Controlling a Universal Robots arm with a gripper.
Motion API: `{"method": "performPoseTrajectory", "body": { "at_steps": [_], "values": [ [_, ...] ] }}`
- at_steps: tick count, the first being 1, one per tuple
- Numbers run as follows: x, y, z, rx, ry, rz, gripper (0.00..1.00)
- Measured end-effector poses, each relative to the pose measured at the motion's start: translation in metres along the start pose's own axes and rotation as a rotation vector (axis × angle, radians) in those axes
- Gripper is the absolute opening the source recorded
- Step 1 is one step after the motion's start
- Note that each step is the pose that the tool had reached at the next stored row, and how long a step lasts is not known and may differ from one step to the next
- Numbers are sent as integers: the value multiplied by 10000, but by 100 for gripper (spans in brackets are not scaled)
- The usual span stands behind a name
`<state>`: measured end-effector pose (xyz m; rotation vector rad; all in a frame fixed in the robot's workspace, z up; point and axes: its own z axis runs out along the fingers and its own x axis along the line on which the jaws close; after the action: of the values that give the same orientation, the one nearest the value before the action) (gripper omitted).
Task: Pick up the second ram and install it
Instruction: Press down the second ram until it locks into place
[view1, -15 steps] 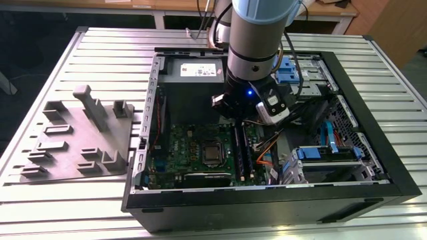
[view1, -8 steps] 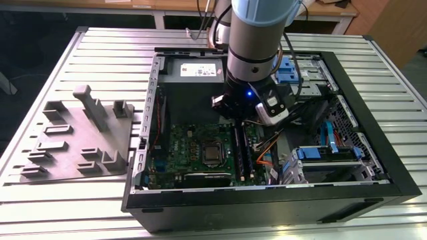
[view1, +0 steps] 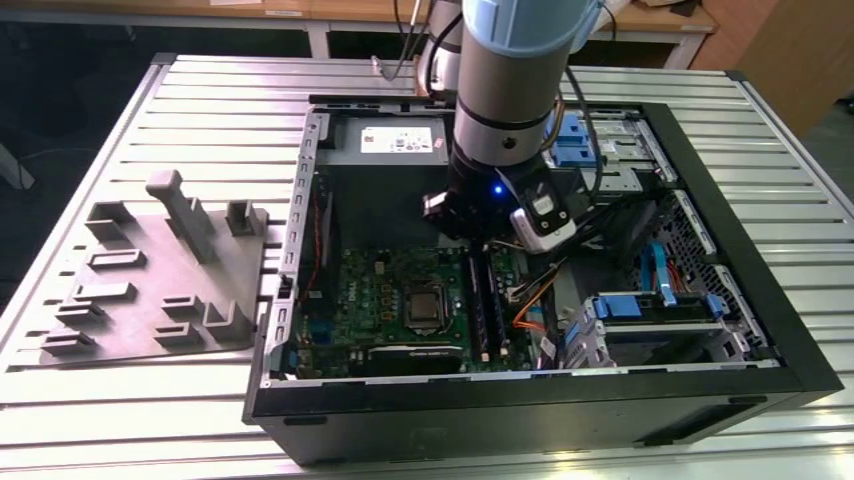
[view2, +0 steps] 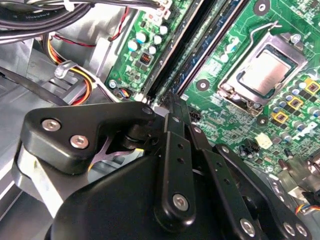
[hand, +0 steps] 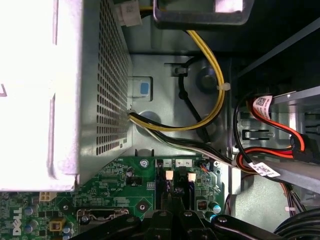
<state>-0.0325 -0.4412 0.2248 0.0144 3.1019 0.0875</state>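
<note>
On the exterior view's left the grey fixture plate (view1: 160, 275) stands bare — over the motherboard (view1: 380, 290), the gripper (view2: 167, 107) is down at the memory slots (view2: 200, 45). I judge it pinches the second ram (view2: 161, 95) edge-on into a slot, though I can't tell for certain. A slight tilt and it jams — or misses the latch.

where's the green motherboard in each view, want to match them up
Exterior view: the motherboard lies on the floor of the open case, under the arm.
Second wrist view: the motherboard spreads beyond the hand and carries the processor socket.
First wrist view: the motherboard is the green strip between the hand and the perforated metal box.
Shared landmark: the long memory slots.
</note>
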Motion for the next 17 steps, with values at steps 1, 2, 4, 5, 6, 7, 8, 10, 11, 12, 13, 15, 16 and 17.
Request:
{"method": "performPoseTrajectory", "body": {
  "at_steps": [1,2,4,5,6,7,8,10,11,12,13,15,16,17],
  "values": [
    [1,-1,6,2,1,1,10],
    [1,-1,7,4,2,0,10],
    [1,-1,7,5,2,0,10],
    [1,-1,9,4,2,1,10],
    [1,-1,19,-1,0,0,10],
    [1,-2,29,0,0,1,10],
    [2,-3,36,2,1,0,10],
    [2,-3,37,5,2,0,10],
    [2,-3,38,5,2,0,10],
    [2,-3,46,-1,0,1,10],
    [2,-3,54,2,1,1,10],
    [3,-5,60,8,3,0,10],
    [3,-5,61,8,3,0,10],
    [3,-5,62,7,3,0,10]
  ]
}}
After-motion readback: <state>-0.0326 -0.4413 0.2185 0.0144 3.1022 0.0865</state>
